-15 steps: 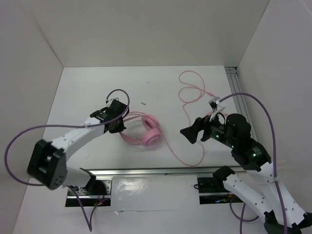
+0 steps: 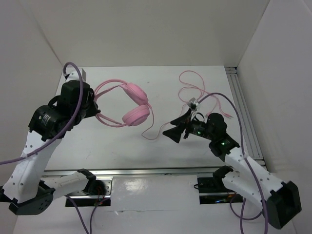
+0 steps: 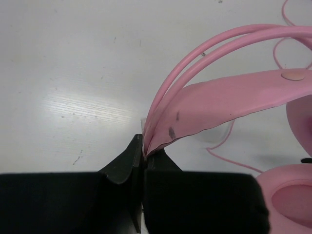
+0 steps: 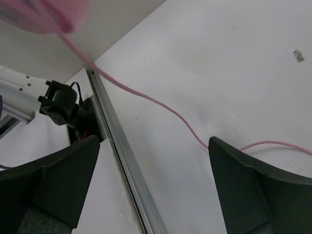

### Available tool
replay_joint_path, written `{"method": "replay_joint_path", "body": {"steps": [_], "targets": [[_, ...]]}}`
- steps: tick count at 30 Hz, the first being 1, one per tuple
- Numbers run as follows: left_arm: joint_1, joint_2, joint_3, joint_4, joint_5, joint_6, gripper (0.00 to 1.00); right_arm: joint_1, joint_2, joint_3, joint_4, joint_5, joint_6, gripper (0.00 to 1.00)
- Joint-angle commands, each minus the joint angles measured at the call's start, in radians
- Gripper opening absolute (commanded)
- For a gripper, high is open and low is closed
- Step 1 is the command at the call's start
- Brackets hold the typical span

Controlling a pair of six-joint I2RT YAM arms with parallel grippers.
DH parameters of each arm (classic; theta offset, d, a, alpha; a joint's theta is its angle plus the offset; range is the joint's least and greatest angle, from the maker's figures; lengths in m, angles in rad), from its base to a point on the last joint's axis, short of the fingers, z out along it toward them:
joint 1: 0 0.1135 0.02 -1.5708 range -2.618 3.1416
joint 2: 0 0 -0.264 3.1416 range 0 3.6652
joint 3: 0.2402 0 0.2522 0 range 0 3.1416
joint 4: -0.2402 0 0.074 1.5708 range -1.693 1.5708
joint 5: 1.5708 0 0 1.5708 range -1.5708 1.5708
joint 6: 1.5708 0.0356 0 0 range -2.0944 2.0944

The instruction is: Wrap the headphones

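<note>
The pink headphones (image 2: 130,104) hang above the table, both ear cups to the right of my left gripper (image 2: 96,106). That gripper is shut on the thin double headband (image 3: 214,58), with the bands and the pink inner strap pinched between its jaws (image 3: 144,152). The pink cable (image 2: 148,135) drops from the lower ear cup to the table and trails right into loops (image 2: 192,90) at the back. My right gripper (image 2: 170,127) stands open just right of the cable's low bend. In its wrist view the cable (image 4: 146,97) crosses beyond the spread jaws (image 4: 154,144), which hold nothing.
An aluminium rail (image 2: 161,171) runs along the near edge, also visible as the rail (image 4: 122,161) in the right wrist view. Another rail (image 2: 243,117) lines the right side. White walls enclose the table on three sides. Purple arm cables (image 2: 243,97) arc above both arms.
My left arm has lifted the headphones off the table, up and to the back left. The cable was dragged left with them. My right gripper has moved left toward the cable, still open.
</note>
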Motion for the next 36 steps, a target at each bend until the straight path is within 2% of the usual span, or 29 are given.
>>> {"method": "replay_joint_path", "body": {"steps": [1,6,8,13,17,18,22,23,27,29,30,33,35,36], "targets": [[0.02,0.05,0.127,-0.062,-0.016,0.039,0.0,0.028,0.156,-0.024,0.322,-0.103,0.021,1.0],[0.058,0.148,0.334,-0.126,0.05,0.072,0.0,0.113,0.294,-0.024,0.446,-0.068,0.018,1.0],[0.08,0.168,0.389,-0.136,0.082,0.073,0.0,0.139,0.352,0.025,0.469,-0.068,0.002,0.97],[0.119,0.211,0.44,-0.157,0.125,0.092,0.0,0.173,0.453,0.066,0.501,-0.061,-0.037,0.94],[0.138,0.22,0.451,-0.157,0.157,0.093,0.0,0.182,0.541,0.102,0.534,-0.03,-0.066,0.86],[0.15,0.22,0.46,-0.157,0.157,0.093,0.0,0.182,0.562,0.112,0.546,-0.03,-0.066,0.77],[0.19,0.231,0.479,-0.157,0.157,0.111,0.0,0.182,0.664,0.163,0.584,-0.082,-0.057,0.53],[0.201,0.231,0.479,-0.157,0.166,0.111,0.0,0.182,0.688,0.163,0.594,-0.094,-0.057,0.37],[0.264,0.231,0.459,-0.148,0.191,0.111,0.0,0.191,0.71,0.125,0.702,-0.062,-0.011,0.12],[0.31,0.22,0.43,-0.124,0.222,0.111,0.0,0.191,0.719,0.125,0.713,-0.062,-0.011,0.1],[0.326,0.21,0.407,-0.114,0.232,0.111,0.0,0.191,0.719,0.125,0.694,-0.053,-0.011,0.03],[0.353,0.199,0.369,-0.091,0.211,0.111,0.0,0.2,0.657,0.125,0.597,-0.002,-0.058,0.0],[0.353,0.187,0.342,-0.091,0.077,0.102,0.0,0.228,0.578,0.125,0.403,0.166,-0.144,0.0],[0.341,0.186,0.298,-0.091,0.014,0.09,0.0,0.287,0.479,0.125,0.331,0.265,-0.173,0.0]]}}
